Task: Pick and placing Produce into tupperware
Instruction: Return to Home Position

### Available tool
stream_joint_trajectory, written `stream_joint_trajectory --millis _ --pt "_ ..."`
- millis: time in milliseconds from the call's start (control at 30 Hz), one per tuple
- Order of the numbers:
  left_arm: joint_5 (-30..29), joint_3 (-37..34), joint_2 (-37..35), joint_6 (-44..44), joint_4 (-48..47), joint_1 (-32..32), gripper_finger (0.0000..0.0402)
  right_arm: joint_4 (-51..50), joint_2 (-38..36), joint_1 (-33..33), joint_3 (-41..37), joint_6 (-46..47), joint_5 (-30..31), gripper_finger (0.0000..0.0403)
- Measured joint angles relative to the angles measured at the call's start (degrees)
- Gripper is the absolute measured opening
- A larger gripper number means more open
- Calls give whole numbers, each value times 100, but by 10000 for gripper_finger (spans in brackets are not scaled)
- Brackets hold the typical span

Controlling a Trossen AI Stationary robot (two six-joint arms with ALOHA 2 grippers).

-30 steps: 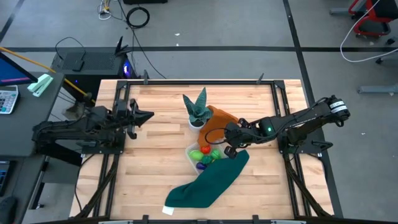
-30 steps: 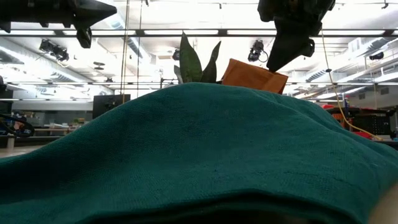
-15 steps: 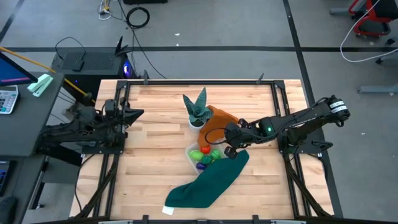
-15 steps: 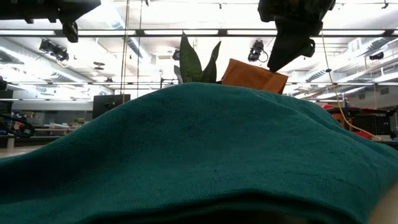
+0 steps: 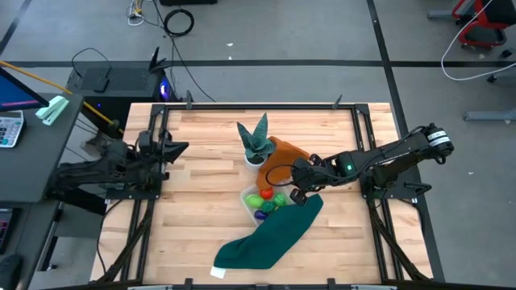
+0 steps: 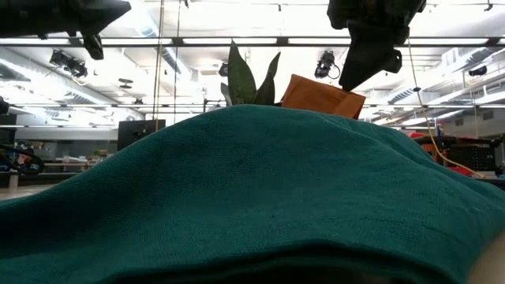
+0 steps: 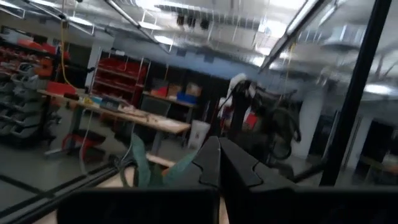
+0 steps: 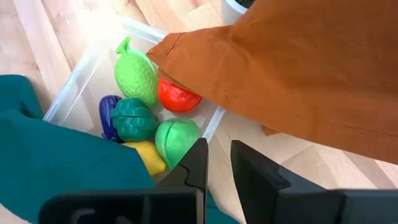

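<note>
Change: my left pincer (image 5: 171,149) has drawn back toward the 9 o'clock edge of the counter (image 5: 201,193), clenched on nothing; my right pincer (image 5: 295,192) has not budged.
Right pincer: fingers slightly parted, empty, hanging just at 3 o'clock of the tupperware (image 8: 74,84).
Produce (image 8: 137,78): all inside the tupperware, at 6 o'clock of the potted plant (image 5: 256,141) — red, yellow, purple and 3 green pieces.
Meaning: I judge the filling done; only pulling my arms away remains.
Hidden: the teal cloth (image 5: 270,238) covers the tupperware's 6 o'clock end and most of the purple piece; the orange cloth (image 8: 298,74) overhangs another corner. The low view shows mostly teal cloth.
</note>
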Motion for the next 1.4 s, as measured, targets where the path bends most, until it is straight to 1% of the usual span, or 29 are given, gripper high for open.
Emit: stream_joint_trajectory --millis 100,333,500,667,767,900,1033,1167,1300,1400 --pt "38 -261 -2 -120 325 0 11 0 0 0 0 50 0 34" --pt "305 -464 -2 -334 366 -9 7 0 0 0 0 153 0 34" --pt "306 -632 -3 -361 447 -9 8 0 0 0 0 160 0 34" --pt "307 -915 -3 -448 808 -9 9 1 0 0 0 249 0 34" --pt "309 -993 -1 -533 818 -9 12 0 0 0 0 292 0 34" --pt "308 -1102 -1 -588 816 -9 4 -52 -101 0 0 458 8 34" --pt "310 -1148 -3 -866 803 -12 12 -784 -465 7 0 856 365 31" --pt "313 -1148 -3 -876 805 -11 16 -1502 -1161 49 1 1191 909 19" --pt "371 -1150 -3 -942 787 -11 5 -1888 -1896 59 0 1456 1410 7" --pt "417 -1150 -3 -990 786 -11 7 -1930 -2433 55 -231 1598 1772 1"
